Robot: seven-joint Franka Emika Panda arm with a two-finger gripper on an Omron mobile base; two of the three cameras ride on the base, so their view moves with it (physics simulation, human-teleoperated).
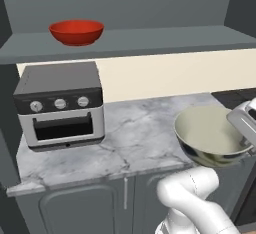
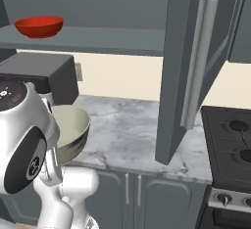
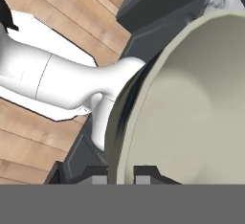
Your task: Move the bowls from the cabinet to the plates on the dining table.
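My gripper (image 3: 119, 176) is shut on the rim of the cream-beige bowl (image 3: 191, 103), one fingertip on each side of its wall. The bowl (image 1: 212, 134) hangs tilted just off the front right of the marble counter, with the hand (image 1: 244, 122) at its right side. From the other side the same bowl (image 2: 68, 129) shows behind my arm. The red bowl (image 1: 76, 31) stands upright on the shelf of the open cabinet (image 1: 160, 40), far to the left, and appears again as the red bowl (image 2: 39, 26). The plates and the dining table are out of view.
A toaster oven (image 1: 60, 105) stands on the left of the marble counter (image 1: 130, 138). The cabinet door (image 2: 179, 76) with its silver handle (image 2: 198, 61) stands open over the counter's right part. A stove (image 2: 230, 140) lies to the right.
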